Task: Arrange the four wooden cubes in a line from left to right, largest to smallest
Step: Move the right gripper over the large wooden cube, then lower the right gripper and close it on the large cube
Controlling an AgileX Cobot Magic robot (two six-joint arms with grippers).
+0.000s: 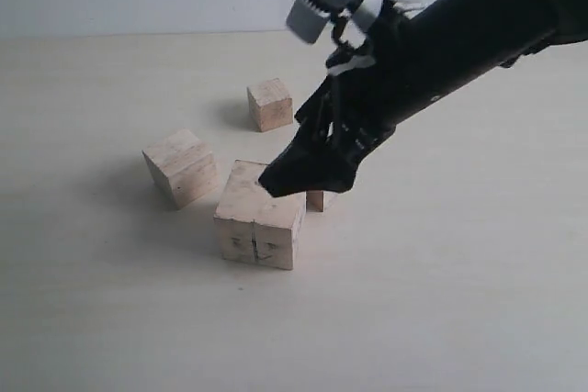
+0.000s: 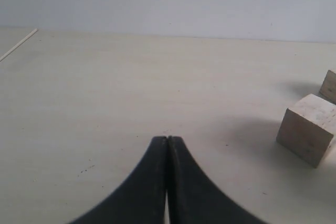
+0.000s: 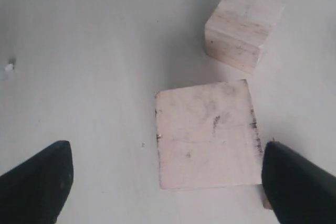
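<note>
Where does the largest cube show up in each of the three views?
Exterior view: the largest cube sits low in the middle, at the tip of the right hand.
Left wrist view: not in it.
Right wrist view: mid-frame, top face showing, just ahead of the open hand.
Shared landmark: the second-largest cube, next to it, shows in all three views.

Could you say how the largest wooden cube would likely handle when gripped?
The largest cube sits flat on a broad face, so it should slide, not roll. It looks like rigid wood; bare faces probably grip well.
</note>
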